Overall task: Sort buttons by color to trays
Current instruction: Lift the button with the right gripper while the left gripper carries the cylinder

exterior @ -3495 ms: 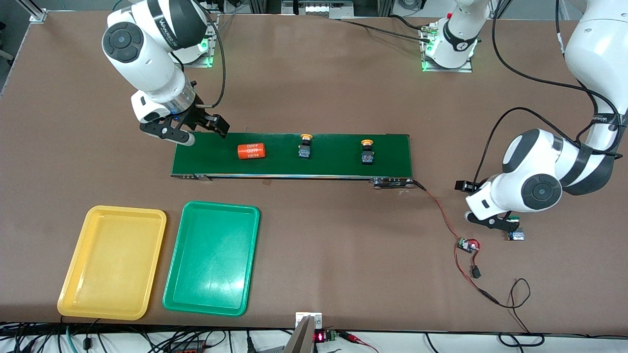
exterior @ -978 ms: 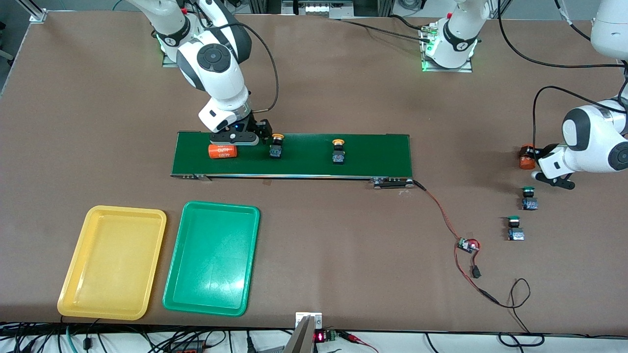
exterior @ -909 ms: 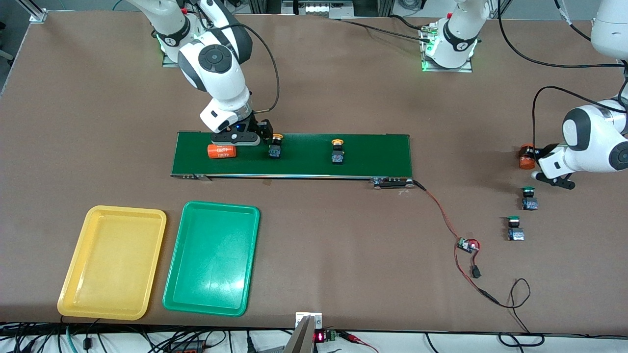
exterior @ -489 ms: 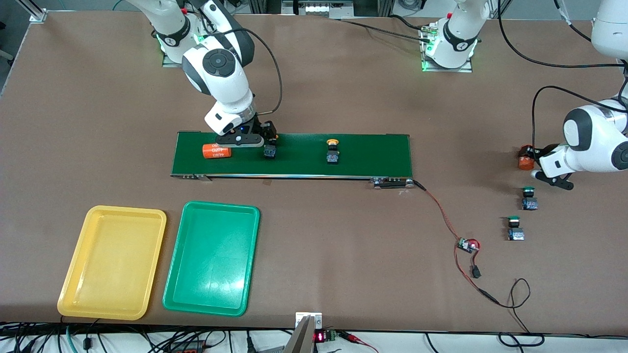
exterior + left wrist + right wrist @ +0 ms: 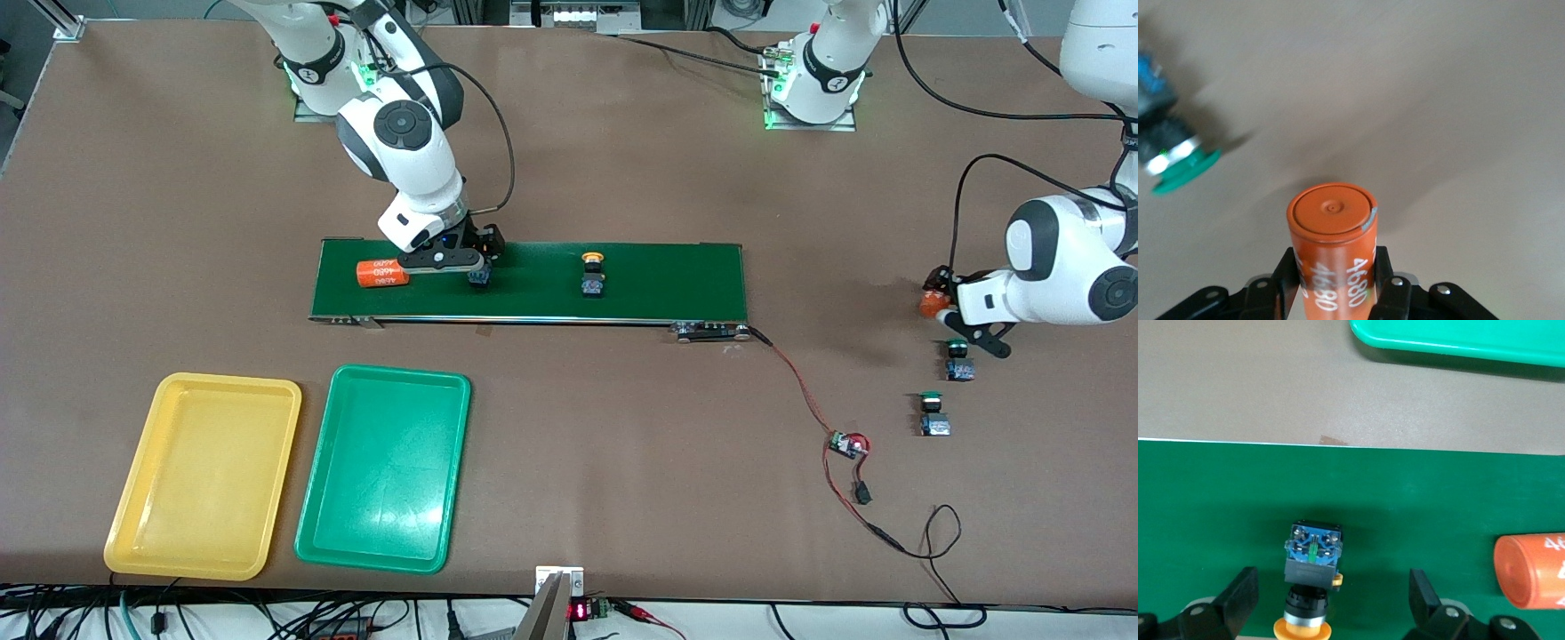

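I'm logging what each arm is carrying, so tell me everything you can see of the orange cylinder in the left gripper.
The orange cylinder is a smooth can-like piece with a flat round end cap, a small dimple at its centre and a thin grey band at the rim. White digits reading 4680 run along its side. The left gripper is shut on its lower body, black fingers pressing both sides. It hangs over the bare table, near a green-capped button.

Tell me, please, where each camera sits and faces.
Front: high across the table, facing both arms and the dark-green conveyor belt.
Left wrist: down past the left pincer, shut on an orange cylinder marked 4680.
Right wrist: down past the open right pincer at a yellow-capped black button.
Front view also shows that button.
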Robot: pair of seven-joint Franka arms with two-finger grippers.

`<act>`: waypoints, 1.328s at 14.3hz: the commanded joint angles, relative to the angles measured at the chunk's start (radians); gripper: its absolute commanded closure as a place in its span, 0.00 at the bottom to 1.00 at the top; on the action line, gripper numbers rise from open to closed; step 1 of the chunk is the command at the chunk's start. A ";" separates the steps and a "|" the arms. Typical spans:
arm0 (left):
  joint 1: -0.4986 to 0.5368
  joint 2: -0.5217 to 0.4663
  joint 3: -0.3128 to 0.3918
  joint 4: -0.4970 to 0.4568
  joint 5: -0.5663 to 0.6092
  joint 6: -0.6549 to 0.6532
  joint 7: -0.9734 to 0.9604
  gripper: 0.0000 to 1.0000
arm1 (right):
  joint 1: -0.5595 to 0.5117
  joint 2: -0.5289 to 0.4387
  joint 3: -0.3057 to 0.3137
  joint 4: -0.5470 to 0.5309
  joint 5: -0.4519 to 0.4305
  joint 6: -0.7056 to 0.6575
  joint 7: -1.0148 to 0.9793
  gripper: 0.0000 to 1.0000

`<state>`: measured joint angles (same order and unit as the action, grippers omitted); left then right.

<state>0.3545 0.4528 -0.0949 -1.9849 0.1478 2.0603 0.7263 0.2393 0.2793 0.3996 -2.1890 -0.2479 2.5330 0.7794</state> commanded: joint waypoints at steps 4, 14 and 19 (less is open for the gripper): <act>-0.132 -0.022 -0.043 0.164 -0.028 -0.196 0.025 0.76 | 0.014 0.054 -0.042 0.006 -0.070 0.063 0.018 0.00; -0.319 -0.034 -0.159 0.298 -0.030 -0.301 0.035 0.77 | 0.009 0.035 -0.061 0.006 -0.099 0.072 0.015 0.65; -0.321 -0.034 -0.276 0.298 -0.030 -0.296 0.038 0.77 | -0.026 -0.072 -0.067 0.024 -0.093 -0.075 -0.003 0.66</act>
<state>0.0289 0.4282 -0.3328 -1.6982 0.1445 1.7836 0.7335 0.2324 0.2837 0.3350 -2.1713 -0.3265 2.5449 0.7793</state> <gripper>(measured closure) 0.511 0.595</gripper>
